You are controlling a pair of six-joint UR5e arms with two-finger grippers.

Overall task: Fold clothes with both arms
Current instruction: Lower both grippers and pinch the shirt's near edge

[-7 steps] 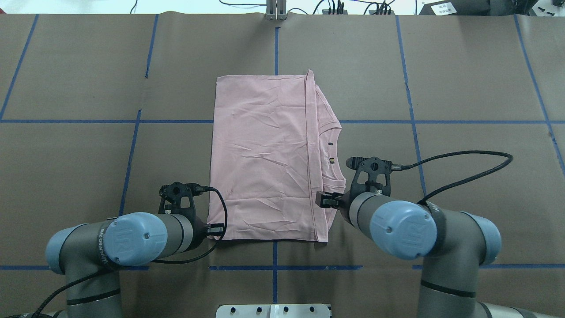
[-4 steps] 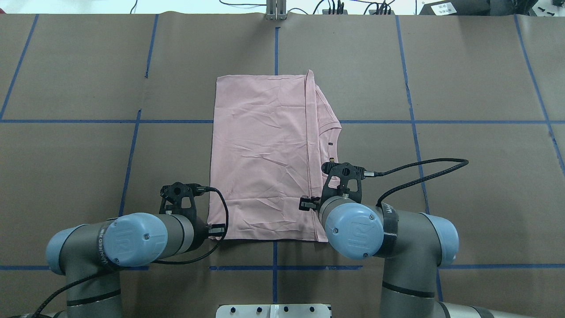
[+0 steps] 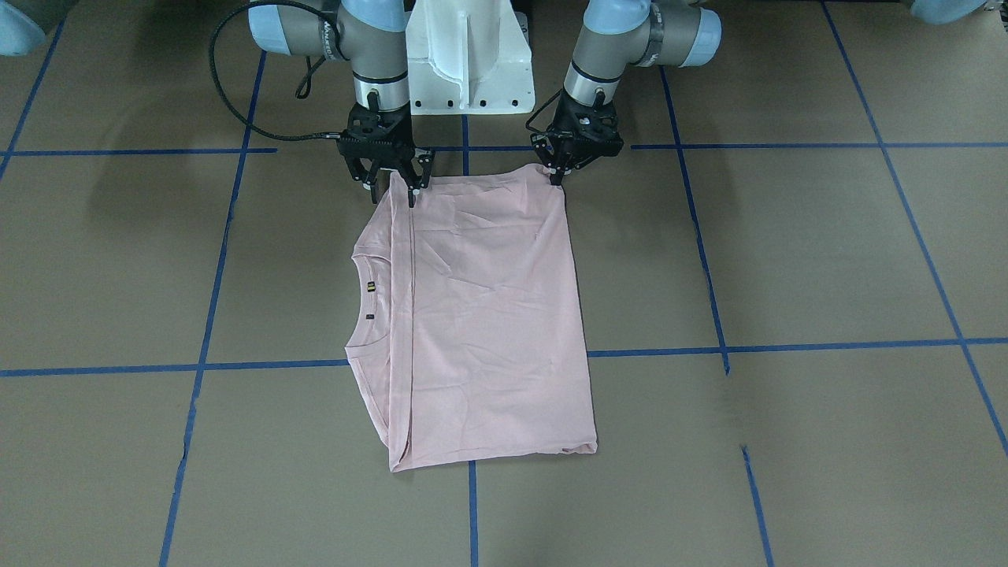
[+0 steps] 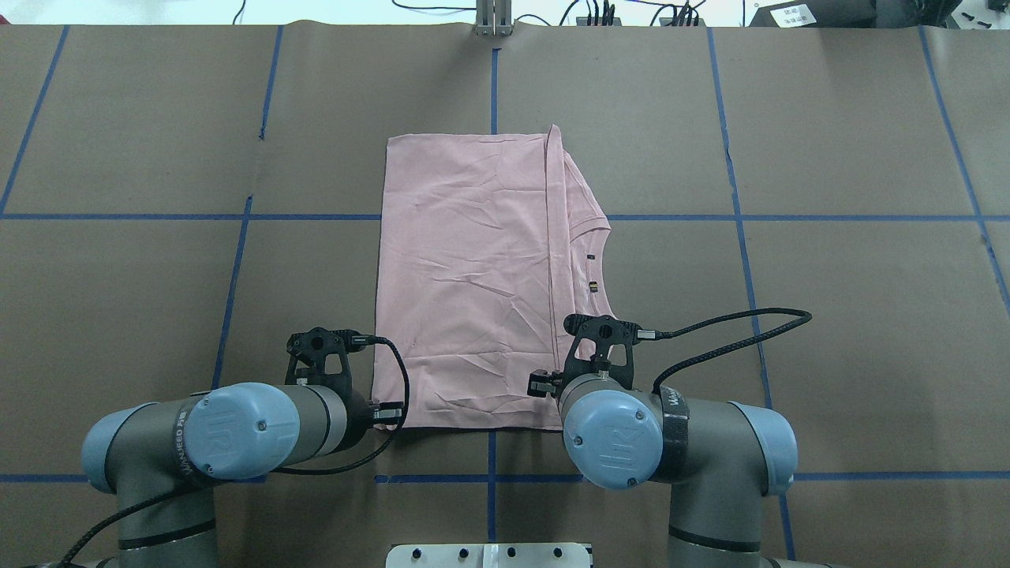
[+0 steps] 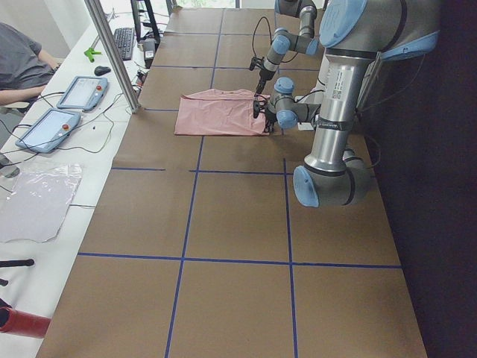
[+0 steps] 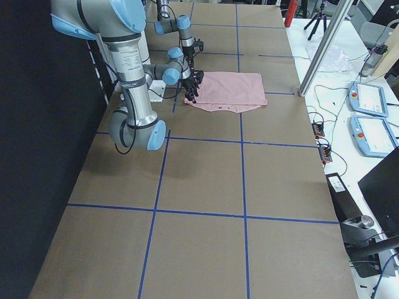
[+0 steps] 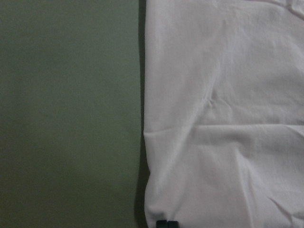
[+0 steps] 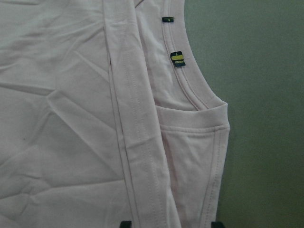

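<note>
The pale pink T-shirt (image 4: pixel 465 276) lies folded flat at the table's middle, plain side up, with its ribbed collar (image 4: pixel 604 268) on the right; the cartoon is hidden. In the front-facing view my left gripper (image 3: pixel 557 175) is pinched shut on the shirt's near left corner. In the left wrist view its tips (image 7: pixel 166 223) are together at the hem. My right gripper (image 3: pixel 391 189) is open, its fingers straddling the shirt's near right corner. The right wrist view shows the shirt (image 8: pixel 61 118), the folded hem and the collar (image 8: pixel 190 90) under it.
Brown table cover with blue tape grid lines (image 4: pixel 489 477). The white pedestal base (image 3: pixel 468 71) stands between the arms. The right arm's black cable (image 4: pixel 726 323) loops over the table. Tablets (image 5: pixel 78 91) and a seated person are beyond the far edge.
My right arm has swung left and back toward the near edge, bringing its gripper over the shirt's near right corner. The left arm and the shirt have not moved.
</note>
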